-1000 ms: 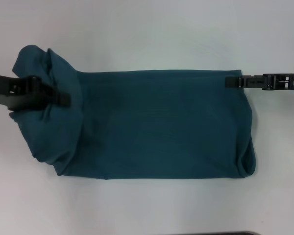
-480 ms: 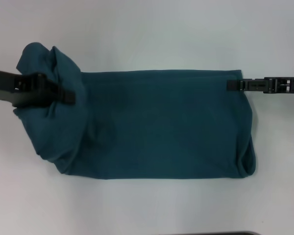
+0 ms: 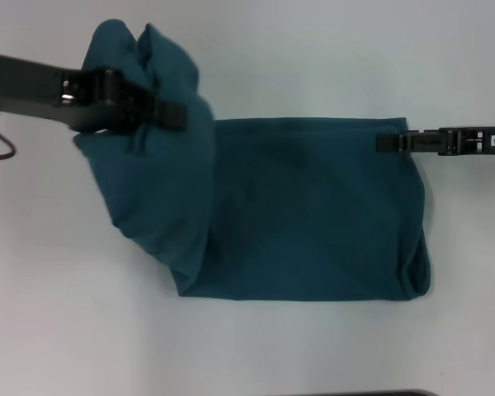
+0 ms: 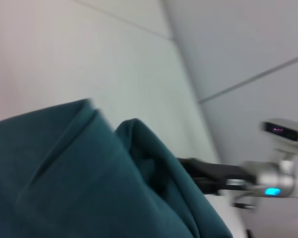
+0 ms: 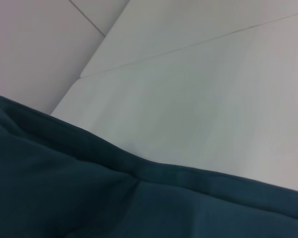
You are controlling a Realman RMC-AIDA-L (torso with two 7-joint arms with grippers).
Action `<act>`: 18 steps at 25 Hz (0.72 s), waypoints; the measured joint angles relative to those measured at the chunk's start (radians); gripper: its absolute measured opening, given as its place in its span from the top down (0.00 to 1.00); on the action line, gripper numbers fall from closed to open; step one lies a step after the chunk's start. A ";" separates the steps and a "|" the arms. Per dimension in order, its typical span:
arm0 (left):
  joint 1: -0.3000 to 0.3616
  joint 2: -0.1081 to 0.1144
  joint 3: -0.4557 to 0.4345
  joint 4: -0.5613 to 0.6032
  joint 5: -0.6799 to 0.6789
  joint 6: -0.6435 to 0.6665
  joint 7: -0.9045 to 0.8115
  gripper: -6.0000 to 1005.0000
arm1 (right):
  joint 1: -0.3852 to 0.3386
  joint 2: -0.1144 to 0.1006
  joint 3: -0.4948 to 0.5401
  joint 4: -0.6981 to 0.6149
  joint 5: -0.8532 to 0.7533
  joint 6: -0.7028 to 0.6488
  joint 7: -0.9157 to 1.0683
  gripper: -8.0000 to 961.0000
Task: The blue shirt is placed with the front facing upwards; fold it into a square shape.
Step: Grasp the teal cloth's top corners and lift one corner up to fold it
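One blue shirt (image 3: 313, 214) on white bench (image 3: 256, 355), plain teal side up, long band folded lengthwise. Near edge lies flat on bench. Left end lifted, bunched, draped over band toward middle. Left tool (image 3: 169, 114) pinching that raised bunch, above bench at far left of shirt. Right tool (image 3: 388, 142) at far right corner of shirt, low against cloth; holding nothing there, whether open or shut cannot be told.
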 joint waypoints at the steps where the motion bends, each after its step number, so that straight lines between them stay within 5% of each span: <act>1: 0.000 0.000 0.009 0.013 -0.021 0.002 0.001 0.91 | 0.000 0.001 -0.001 0.000 0.000 0.002 -0.002 0.08; 18: -0.015 0.000 0.150 0.126 -0.138 -0.063 0.053 0.91 | 0.019 0.002 -0.019 0.001 -0.001 0.015 0.022 0.08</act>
